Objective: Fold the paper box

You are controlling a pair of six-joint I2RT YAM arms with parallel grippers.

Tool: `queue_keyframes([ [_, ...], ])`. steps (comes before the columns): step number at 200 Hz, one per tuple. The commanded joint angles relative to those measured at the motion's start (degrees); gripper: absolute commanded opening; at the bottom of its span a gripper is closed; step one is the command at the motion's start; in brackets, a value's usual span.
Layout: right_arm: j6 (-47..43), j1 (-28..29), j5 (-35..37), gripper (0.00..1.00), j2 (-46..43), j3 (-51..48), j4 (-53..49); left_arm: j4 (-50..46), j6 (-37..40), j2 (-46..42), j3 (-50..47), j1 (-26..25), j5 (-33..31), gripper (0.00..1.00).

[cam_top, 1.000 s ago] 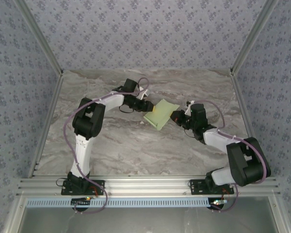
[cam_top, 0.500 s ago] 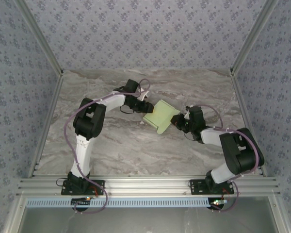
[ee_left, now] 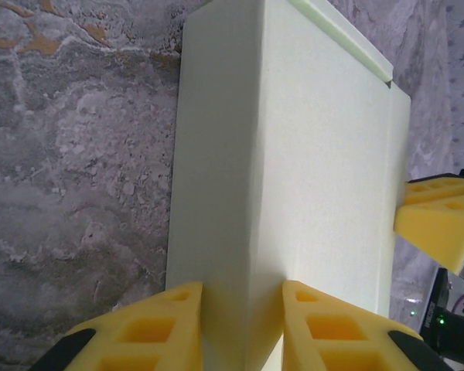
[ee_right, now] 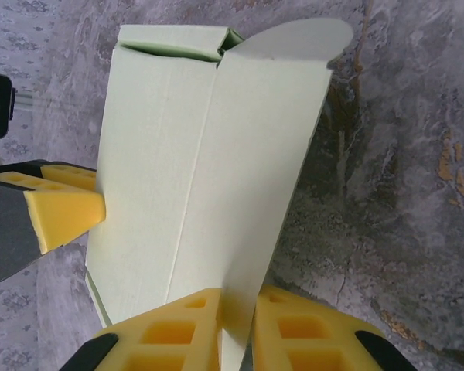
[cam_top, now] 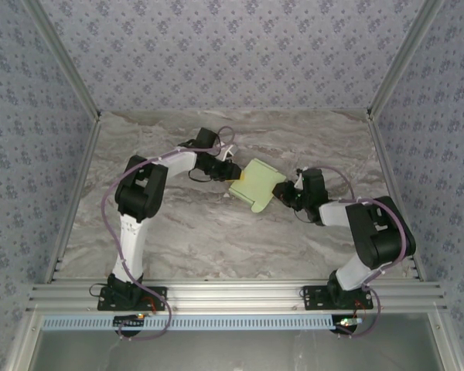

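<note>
While left gripper (ee_left: 242,301) clamps it, paper box (ee_left: 317,154), right gripper (ee_right: 237,305) astride flap.

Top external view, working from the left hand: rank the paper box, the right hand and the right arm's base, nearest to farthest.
1. paper box: right at the left hand, on its right side.
2. right hand: just past the box, on its opposite edge.
3. right arm's base: far off, at the bottom right of the view.

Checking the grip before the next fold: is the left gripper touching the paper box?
Touching. In the left wrist view, both fingers of the left gripper press against the paper box, either side of its fold.
</note>
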Motion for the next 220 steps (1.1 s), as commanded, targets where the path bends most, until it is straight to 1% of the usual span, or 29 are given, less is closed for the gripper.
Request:
queue_keyframes([
  [1, -1.18, -0.10, -1.23, 0.19, 2.05, 1.33, 0.32, -0.51, -3.16, 1.04, -2.59, -0.16, 1.05, 0.23],
  [27, -1.12, 0.00, -1.93, 0.20, 2.71, 2.02, 0.75, 1.57, -5.42, 1.32, -4.01, 0.41, 2.90, 0.21],
  [88, -0.71, 0.29, -3.16, 0.20, 2.50, 3.38, 1.91, 4.41, -7.78, 1.28, -6.09, 1.44, 6.40, 0.20],
  [153, 0.53, 1.59, -3.15, 0.23, 2.37, 4.76, 3.32, 9.74, -11.40, 1.30, -8.57, 1.98, 10.35, 0.18],
  [168, 1.04, 1.96, -3.26, 0.22, 2.43, 5.16, 3.85, 11.06, -12.23, 1.46, -9.08, 1.96, 11.16, 0.18],
  [220, 3.18, 3.45, -3.73, 0.10, 1.94, 6.92, 5.53, 11.85, -12.41, 1.92, -9.42, 1.96, 12.06, 0.17],
])
